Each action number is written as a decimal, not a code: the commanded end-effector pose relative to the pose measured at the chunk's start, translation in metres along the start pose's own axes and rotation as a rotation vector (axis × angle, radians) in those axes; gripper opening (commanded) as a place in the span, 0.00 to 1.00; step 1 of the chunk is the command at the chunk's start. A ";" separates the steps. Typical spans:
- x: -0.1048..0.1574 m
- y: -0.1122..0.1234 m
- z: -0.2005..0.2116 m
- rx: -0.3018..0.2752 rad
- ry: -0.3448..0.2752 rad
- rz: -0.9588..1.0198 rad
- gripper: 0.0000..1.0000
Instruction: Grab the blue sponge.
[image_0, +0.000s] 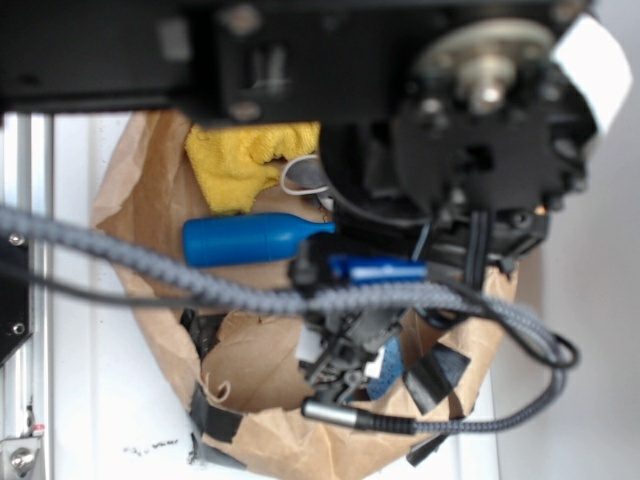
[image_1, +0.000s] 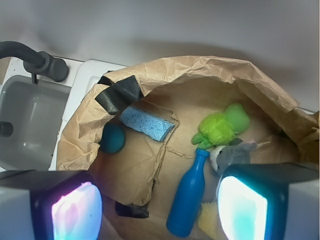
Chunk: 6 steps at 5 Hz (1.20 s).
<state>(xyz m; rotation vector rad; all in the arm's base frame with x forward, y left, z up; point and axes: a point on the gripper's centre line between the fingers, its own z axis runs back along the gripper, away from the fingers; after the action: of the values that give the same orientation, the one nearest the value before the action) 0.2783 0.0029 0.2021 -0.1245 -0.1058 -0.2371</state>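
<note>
I've got the gripper (image_1: 155, 210) spread wide and empty above the bag (image_1: 210, 67), sponge (image_1: 148, 122) untouched by the far-left wall near the tape (image_1: 118, 94), so the grab is all ahead

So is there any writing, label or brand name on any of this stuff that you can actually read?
None can be read in either view.
Blue bottle: plain, no label showing.
Blue sponge: only its speckled surface, no print.
Green plush toy and brown paper bag: no markings visible.
Robot arm: too blurred to tell if anything is printed on it.
</note>
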 end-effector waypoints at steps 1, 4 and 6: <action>0.003 0.028 -0.028 0.079 -0.111 -0.086 1.00; 0.002 0.038 -0.087 0.149 -0.068 -0.528 1.00; -0.015 0.002 -0.113 0.181 -0.003 -0.696 1.00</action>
<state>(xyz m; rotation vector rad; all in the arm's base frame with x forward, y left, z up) 0.2704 -0.0013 0.0749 0.0755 -0.1242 -0.8983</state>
